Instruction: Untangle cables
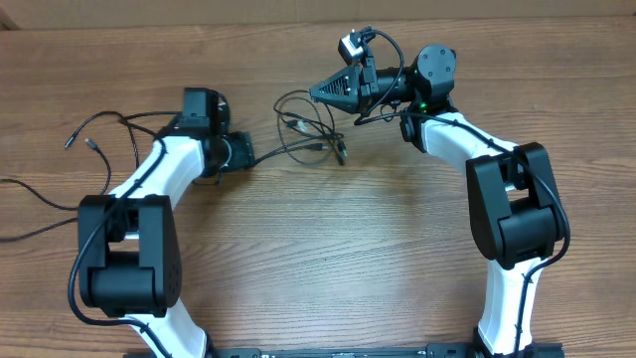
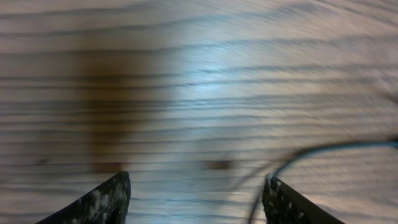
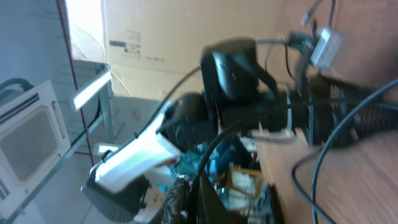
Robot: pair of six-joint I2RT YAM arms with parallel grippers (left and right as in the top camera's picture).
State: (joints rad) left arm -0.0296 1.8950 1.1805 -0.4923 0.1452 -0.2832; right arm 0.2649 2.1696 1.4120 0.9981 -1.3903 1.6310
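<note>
Dark, speckled fingers (image 2: 109,202) frame my left pincer (image 2: 198,179). It stands wide open and low over the wooden table (image 1: 328,249), gripping nothing. One thin black cord of the cables (image 2: 323,151) curves in from the side and passes just inside one finger, blurred. My right pincer (image 1: 318,91) is raised above the table on the far side of the knot and closed tight. In its own view a thin cord seems to run straight out from between its tips (image 3: 196,186), so I judge that I am pinching one strand. The main snarl of the cables (image 1: 310,131) lies on the wood between my two pincers, with plug tips poking out of the loops. A looser cord (image 1: 104,124) lies apart beyond my left arm. If I pull the pinched strand before my left pincer has a firm hold, I expect the whole bundle to drag along and the loops to cinch tighter. If I close my left pincer where it is, the cord at the finger's edge may slip out, or I may catch two strands at once. A plug tip could also snag in a loop.
</note>
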